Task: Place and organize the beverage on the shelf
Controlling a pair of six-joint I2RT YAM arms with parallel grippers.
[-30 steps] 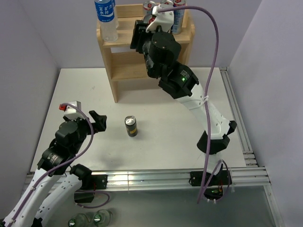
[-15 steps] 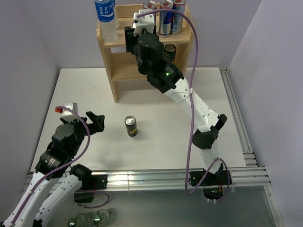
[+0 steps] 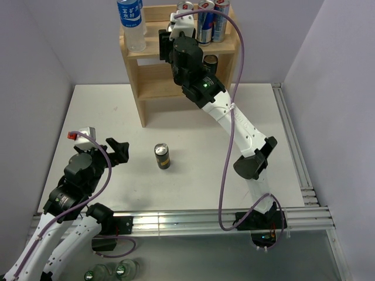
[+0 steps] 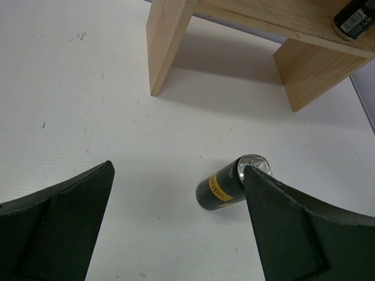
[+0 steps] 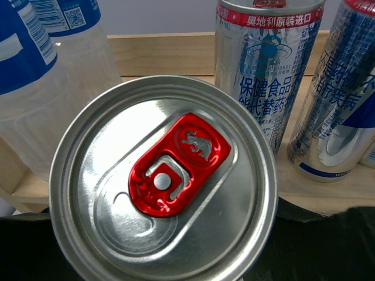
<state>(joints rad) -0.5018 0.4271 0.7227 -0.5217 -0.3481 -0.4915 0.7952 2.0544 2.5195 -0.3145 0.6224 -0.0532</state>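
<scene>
Swinging leftward along the top tier, our right arm (image 3: pixel 234 120) is carrying the silver aluminium can with the red pull tab (image 5: pixel 164 187) toward the clear blue-labelled plastic water bottle (image 3: pixel 131 23). Our right fingers (image 3: pixel 164 45) are clamping that can over the light wooden two-tier shelf (image 3: pixel 153 88), seemingly not yet resting. Squeezing in, we are risking toppling the bottle or the tall silver-and-blue cans (image 3: pixel 205 23). Our left fingers (image 4: pixel 53 234) are waiting wide apart beside the dark yellow-banded can (image 4: pixel 225 187) on the white desk (image 3: pixel 88 117).

White tabletop (image 3: pixel 199 175) and surrounds
Aluminium rails (image 3: pixel 187 221) line its near and right edges; pale lilac walls (image 3: pixel 328 70) enclose it
</scene>
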